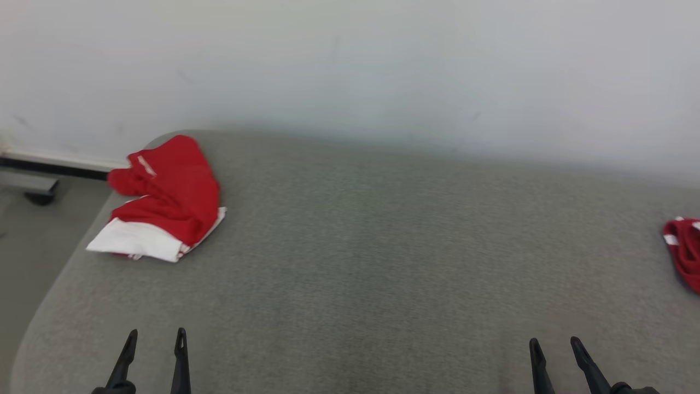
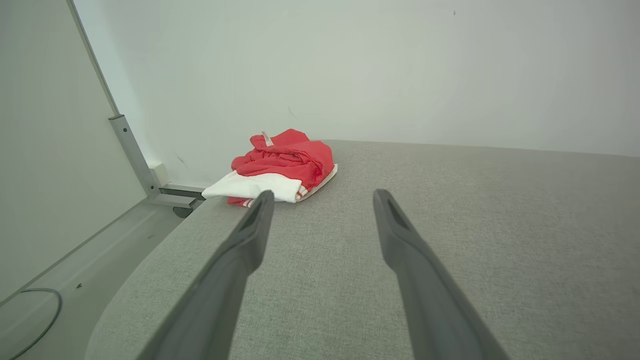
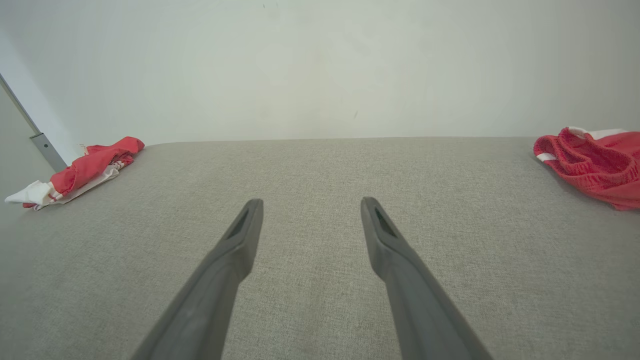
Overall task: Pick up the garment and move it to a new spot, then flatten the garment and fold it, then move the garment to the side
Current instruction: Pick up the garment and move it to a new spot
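Observation:
A red and white garment (image 1: pixel 164 202) lies bunched at the far left corner of the grey padded table (image 1: pixel 383 246); it also appears ahead in the left wrist view, garment (image 2: pixel 280 170), and at the left in the right wrist view, garment (image 3: pixel 80 170). Another crumpled red garment (image 1: pixel 683 249) lies at the table's right edge, seen too in the right wrist view, red garment (image 3: pixel 595 162). My left gripper (image 1: pixel 156 335) is open at the near left, well short of the left garment. My right gripper (image 1: pixel 555 343) is open at the near right. Both hold nothing.
A white wall (image 1: pixel 350 65) runs along the table's far edge. Left of the table the floor (image 2: pixel 75 260) drops away, with a metal frame post (image 2: pixel 132 155) and a cable (image 2: pixel 40 320) on the floor. The table's left corner is rounded.

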Controlling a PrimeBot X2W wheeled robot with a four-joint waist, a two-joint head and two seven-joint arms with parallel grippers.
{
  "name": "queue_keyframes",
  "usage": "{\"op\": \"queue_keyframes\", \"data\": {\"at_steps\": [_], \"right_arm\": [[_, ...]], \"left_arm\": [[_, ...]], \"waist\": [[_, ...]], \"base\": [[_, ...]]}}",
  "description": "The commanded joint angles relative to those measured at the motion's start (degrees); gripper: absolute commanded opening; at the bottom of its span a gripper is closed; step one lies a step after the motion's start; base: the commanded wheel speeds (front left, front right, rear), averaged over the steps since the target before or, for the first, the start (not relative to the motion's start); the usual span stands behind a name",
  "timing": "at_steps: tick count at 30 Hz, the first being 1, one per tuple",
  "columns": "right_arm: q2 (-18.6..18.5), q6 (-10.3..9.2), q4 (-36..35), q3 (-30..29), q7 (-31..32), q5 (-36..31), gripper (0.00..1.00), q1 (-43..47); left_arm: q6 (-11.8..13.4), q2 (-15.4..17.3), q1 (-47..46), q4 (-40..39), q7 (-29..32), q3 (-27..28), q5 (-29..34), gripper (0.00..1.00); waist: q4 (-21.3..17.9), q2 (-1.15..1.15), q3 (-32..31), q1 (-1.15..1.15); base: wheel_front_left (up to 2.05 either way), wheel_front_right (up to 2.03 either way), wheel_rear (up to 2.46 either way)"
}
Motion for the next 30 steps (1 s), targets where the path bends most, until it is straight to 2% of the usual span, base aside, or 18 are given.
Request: {"op": "queue_keyframes", "data": {"at_steps": [1, 15, 30], "right_arm": [[0.24, -0.13, 0.13, 0.06, -0.39, 0.41, 1.00, 0.25], [0.76, -0.13, 1.37, 0.45, -1.02, 0.30, 1.00, -0.22], [-0.64, -0.13, 3.36, 3.93, -0.47, 0.81, 1.00, -4.54]], "left_arm": [[0.22, 0.14, 0.51, -0.41, 0.19, 0.12, -0.23, 1.00], [1.14, 1.43, 1.35, -1.54, 1.15, 0.64, -1.18, 1.00], [3.80, 1.35, 4.30, -3.92, -0.70, 3.33, -3.02, 1.00]], "waist": [[4.67, 0.00, -0.02, 0.00], [16.87, 0.00, 0.09, 0.00], [18.31, 0.00, 1.86, 0.00]], "base": [[0.00, 0.00, 0.00], [0.00, 0.00, 0.00], [0.00, 0.00, 0.00]]}}
